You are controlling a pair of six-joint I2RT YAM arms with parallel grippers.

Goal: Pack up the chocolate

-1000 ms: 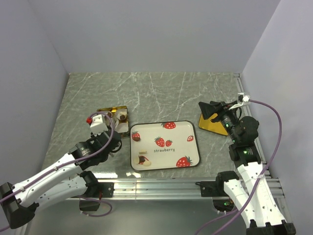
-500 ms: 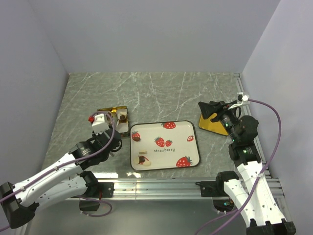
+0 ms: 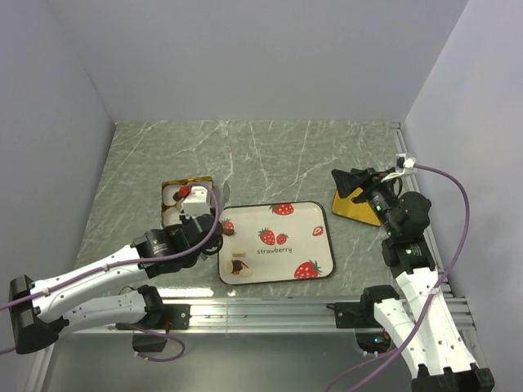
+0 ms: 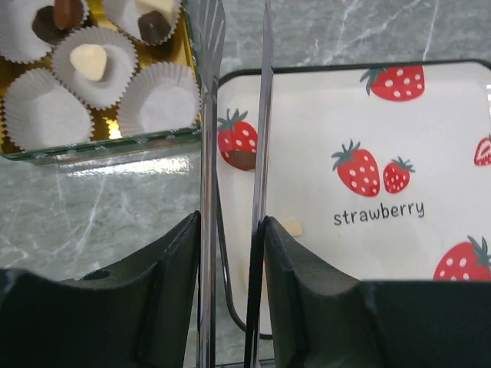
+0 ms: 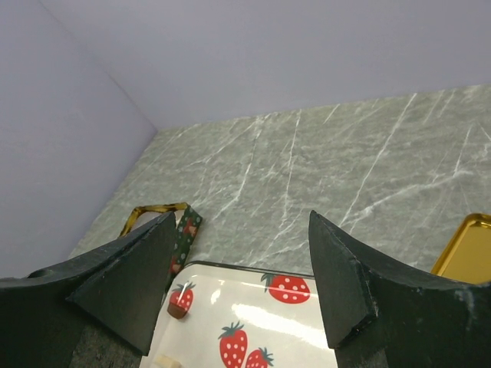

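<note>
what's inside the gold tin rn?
Gold tin holds white paper cups: one with a cream chocolate, two with dark chocolates, two near cups empty. Its far part is cut off in the wrist view.

Bright, even light — soft shadows, blurred near fingers (image 4: 176, 299).

Tray (image 3: 304, 232) white, dark-rimmed, printed with red strawberries, green leaves and black lettering. Tin (image 4: 92, 146) gold inside, dark green outside; paper cups (image 4: 42, 115) white, pleated. Chocolate (image 4: 155, 27) mostly dark brown, some cream. Tongs (image 4: 209, 115) silver. Table (image 3: 270, 155) grey-green marble, white veins. Cables (image 3: 466, 204) purple.
</note>
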